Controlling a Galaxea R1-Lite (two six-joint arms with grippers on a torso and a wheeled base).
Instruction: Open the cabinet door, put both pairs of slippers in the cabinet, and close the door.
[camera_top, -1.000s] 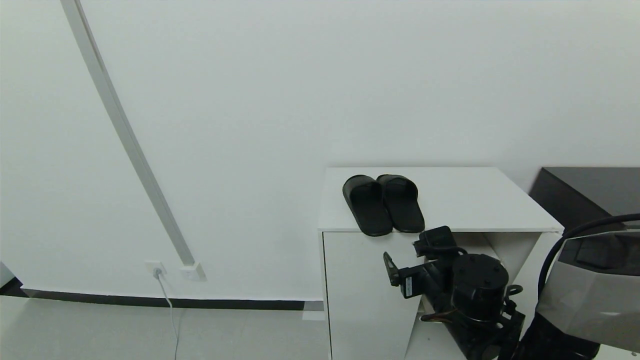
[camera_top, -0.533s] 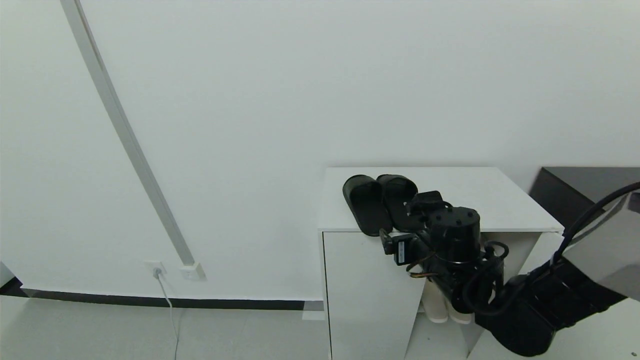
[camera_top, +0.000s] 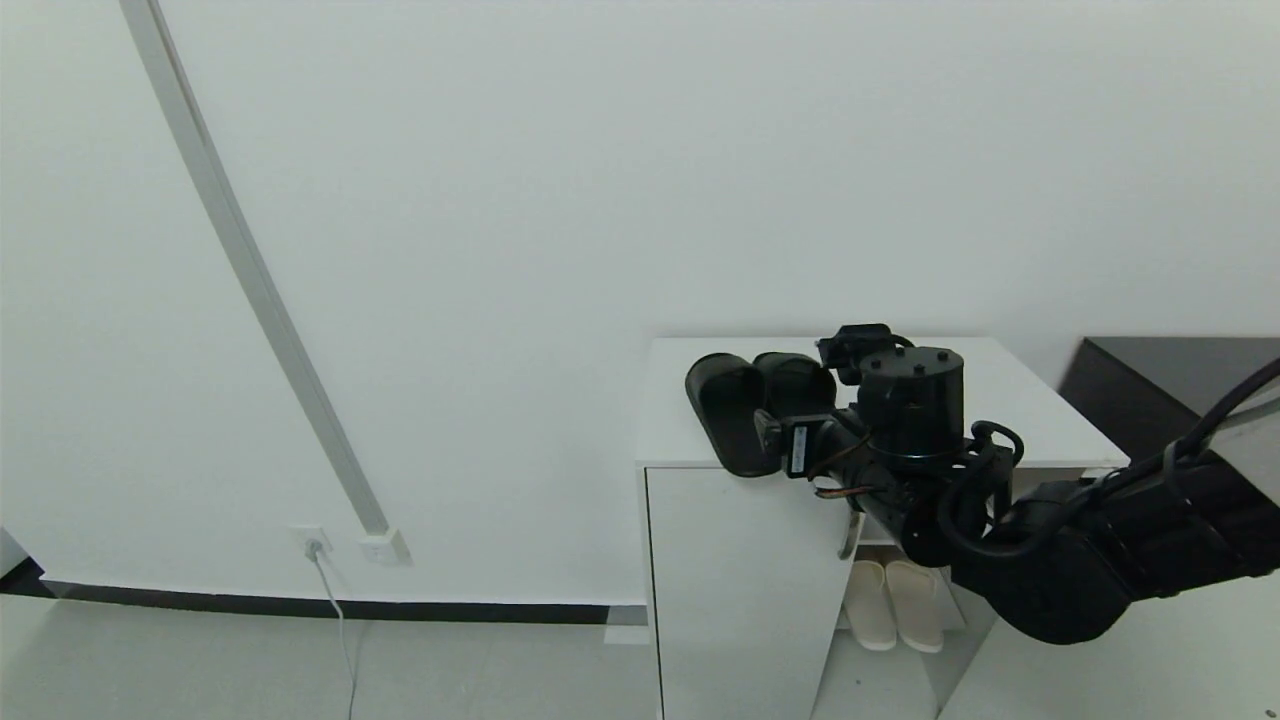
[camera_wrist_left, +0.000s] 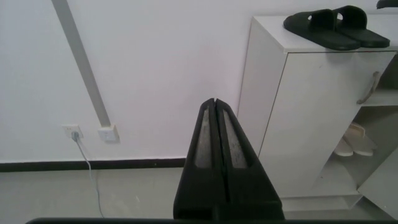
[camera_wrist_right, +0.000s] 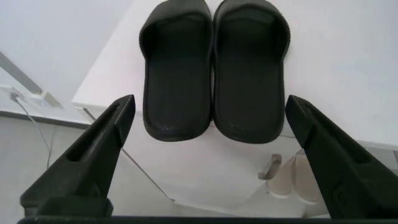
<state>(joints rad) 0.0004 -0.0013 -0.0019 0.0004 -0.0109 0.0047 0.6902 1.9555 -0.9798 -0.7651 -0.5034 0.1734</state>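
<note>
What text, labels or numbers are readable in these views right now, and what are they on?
Small white sticker on the right arm: print too small to read.
The black slippers, cabinet and wall socket: no text visible.

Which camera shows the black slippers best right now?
Right wrist view: the black slippers lie close and side by side, seen from above between the open jaws. In the head view the right arm partly covers one slipper. The left wrist view catches them far off, at a low angle.
</note>
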